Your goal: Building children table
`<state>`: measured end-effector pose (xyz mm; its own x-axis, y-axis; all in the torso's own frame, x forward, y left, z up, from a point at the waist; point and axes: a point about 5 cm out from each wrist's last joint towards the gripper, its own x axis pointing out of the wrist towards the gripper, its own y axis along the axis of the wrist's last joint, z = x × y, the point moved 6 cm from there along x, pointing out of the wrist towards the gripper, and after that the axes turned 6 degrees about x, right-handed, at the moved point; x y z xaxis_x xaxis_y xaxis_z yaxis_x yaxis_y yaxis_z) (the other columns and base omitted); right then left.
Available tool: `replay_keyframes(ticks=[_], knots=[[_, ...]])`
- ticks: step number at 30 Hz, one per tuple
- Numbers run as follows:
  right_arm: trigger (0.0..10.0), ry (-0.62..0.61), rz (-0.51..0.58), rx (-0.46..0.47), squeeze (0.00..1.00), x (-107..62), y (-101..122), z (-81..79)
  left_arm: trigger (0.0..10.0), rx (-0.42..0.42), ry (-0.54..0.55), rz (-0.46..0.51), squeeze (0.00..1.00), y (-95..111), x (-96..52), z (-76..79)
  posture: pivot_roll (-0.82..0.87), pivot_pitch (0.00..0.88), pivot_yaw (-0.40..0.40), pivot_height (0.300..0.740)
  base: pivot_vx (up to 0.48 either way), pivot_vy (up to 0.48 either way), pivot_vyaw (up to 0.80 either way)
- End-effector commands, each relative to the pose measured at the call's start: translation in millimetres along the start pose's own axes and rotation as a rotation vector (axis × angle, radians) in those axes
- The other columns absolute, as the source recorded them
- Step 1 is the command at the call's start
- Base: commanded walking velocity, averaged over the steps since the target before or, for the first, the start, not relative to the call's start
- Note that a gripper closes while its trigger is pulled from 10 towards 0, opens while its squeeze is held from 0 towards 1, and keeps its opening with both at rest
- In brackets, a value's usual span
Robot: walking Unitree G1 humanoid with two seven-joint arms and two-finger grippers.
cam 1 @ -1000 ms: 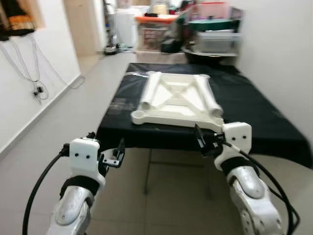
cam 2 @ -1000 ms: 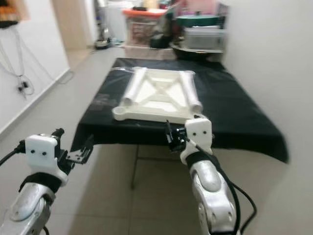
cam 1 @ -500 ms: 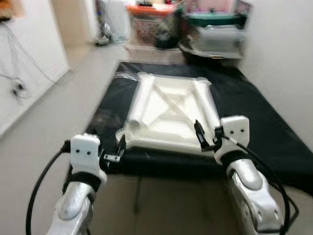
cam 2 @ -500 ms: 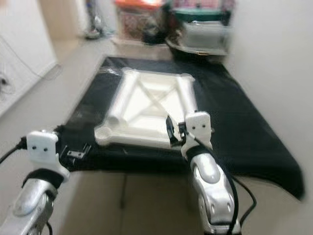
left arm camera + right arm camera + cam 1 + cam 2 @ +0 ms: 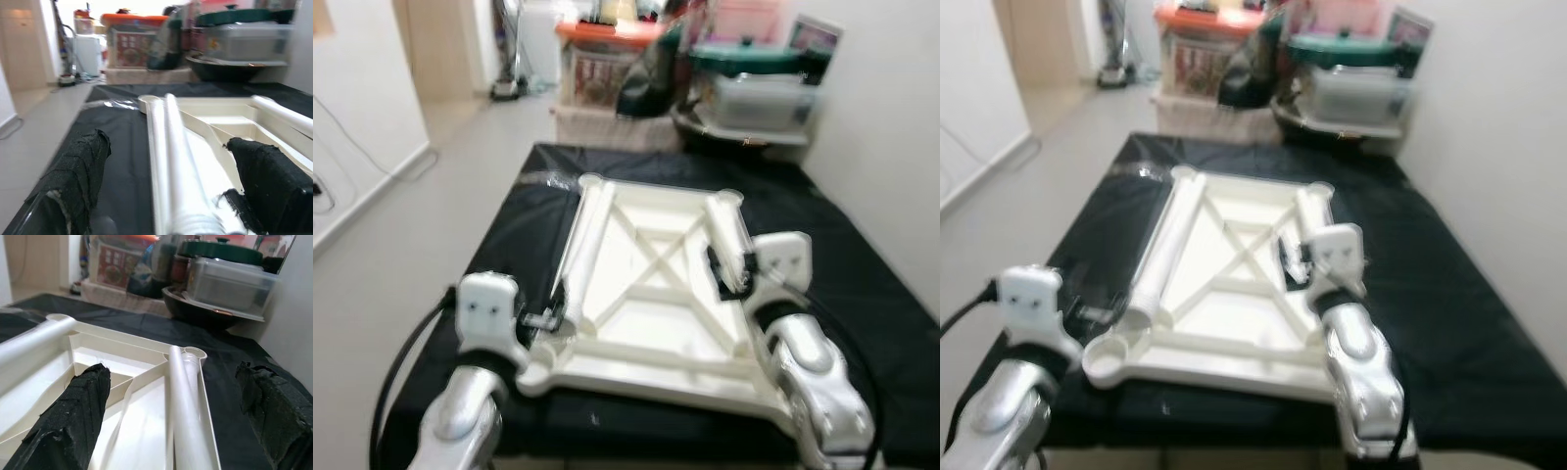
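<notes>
Black cloth [image 5: 862, 294] bears one tabletop [image 5: 646, 323], four legs; left end effector [image 5: 166, 196], right end effector [image 5: 181, 411] spread.

From head height, the stereo pair looks forward and down over both silver arms onto the cream plastic upturned tabletop [image 5: 651, 294] on the black-draped table [image 5: 862, 304], the right eye's frame shifted slightly sideways. Each wrist camera sits low, close above that tabletop, facing along it between its own two black fingers [image 5: 73, 181] [image 5: 73, 416]. All four views share the cluttered storage boxes [image 5: 142, 46] beyond the table.
</notes>
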<state>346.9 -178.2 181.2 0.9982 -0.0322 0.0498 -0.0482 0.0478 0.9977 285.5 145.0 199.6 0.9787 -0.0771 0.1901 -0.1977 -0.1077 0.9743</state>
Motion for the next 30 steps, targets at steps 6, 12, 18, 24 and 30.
replay_keyframes(ticks=[6,12,18,24,30], knots=[[10.0,-0.029,-0.141,0.016,0.00,-11.3,-25,13.2,10.0,0.028,0.002,-0.028,0.00,-7,-1.1,-5.2,0.03,0.000,-0.093,0.740,0.000,0.000,0.00],[10.0,-0.070,-0.219,0.026,0.00,-20.1,-31,35.7,10.0,0.036,0.003,-0.036,0.00,-9,-1.4,-5.8,0.02,0.000,-0.089,0.740,0.000,0.000,0.00],[10.0,-0.086,-0.344,0.046,0.00,-34.4,-46,52.4,10.0,0.033,-0.002,-0.043,0.00,-12,-0.5,-3.4,-0.01,0.000,-0.081,0.740,0.000,0.000,0.00],[10.0,-0.071,-0.412,0.188,0.00,-38.5,-56,41.4,10.0,0.028,-0.003,-0.041,0.00,-12,1.8,-3.1,-0.01,0.000,-0.081,0.740,0.000,0.000,0.00],[10.0,-0.089,-0.461,0.183,0.00,-39.4,-69,44.2,10.0,0.027,0.003,-0.043,0.00,-12,2.8,-5.3,0.00,0.000,-0.087,0.740,0.000,0.000,0.00]])
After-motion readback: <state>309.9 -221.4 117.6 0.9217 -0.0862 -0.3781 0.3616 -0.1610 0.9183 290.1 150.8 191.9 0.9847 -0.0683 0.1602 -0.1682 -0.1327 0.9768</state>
